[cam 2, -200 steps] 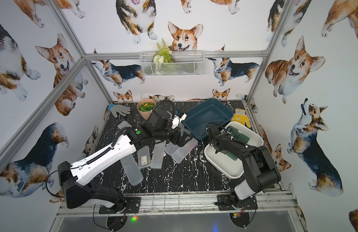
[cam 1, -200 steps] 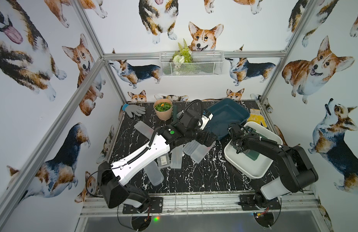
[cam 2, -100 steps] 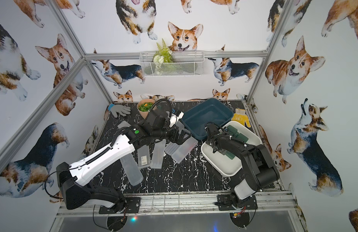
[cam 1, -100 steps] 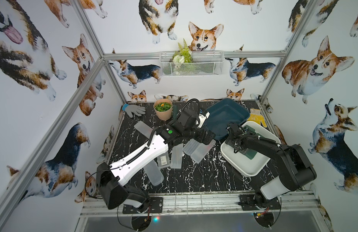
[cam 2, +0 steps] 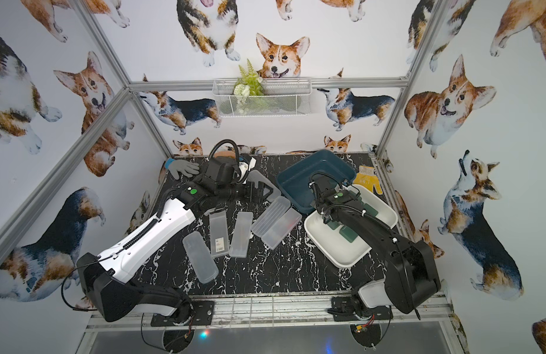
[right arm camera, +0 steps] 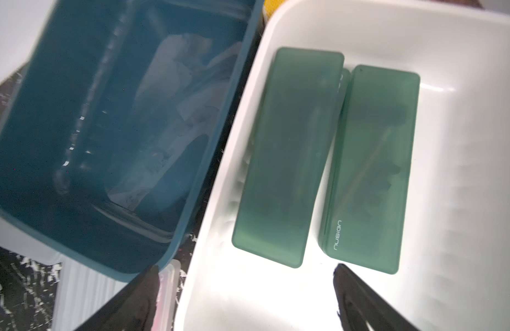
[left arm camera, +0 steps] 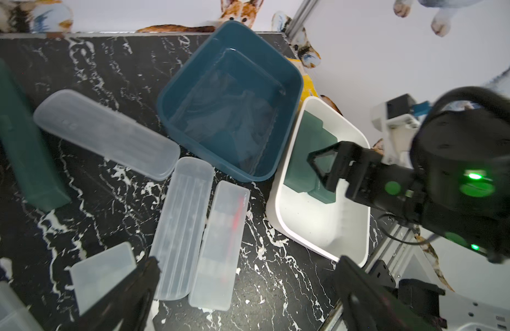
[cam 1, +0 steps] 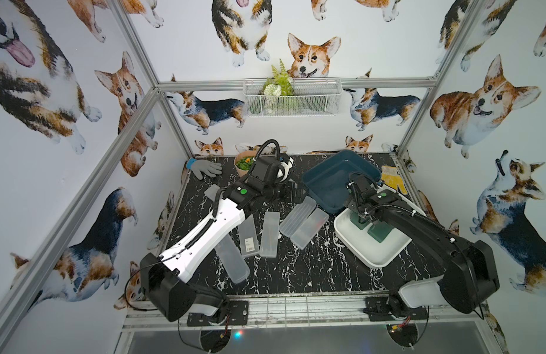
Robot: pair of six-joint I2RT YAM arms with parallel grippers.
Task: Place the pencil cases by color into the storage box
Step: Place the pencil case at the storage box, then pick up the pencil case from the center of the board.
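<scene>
Shows the right gripper [right arm camera: 245, 269] spread wide, empty, just above two green pencil cases [right arm camera: 288, 154] side by side in the white bin [right arm camera: 463, 172], bare floor beside them, and the left gripper [left arm camera: 248, 260] equally open over frosted pencil cases [left arm camera: 182, 226] on the table [left arm camera: 105, 206].

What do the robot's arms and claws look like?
The left arm has a long white shell, black joints and a ribbed black cable along it. The right arm is nearly all black, with white ties on its thin cable. Each has a round green dot near the wrist. The left claw and right claw are black, with triangle-shaped holes.
</scene>
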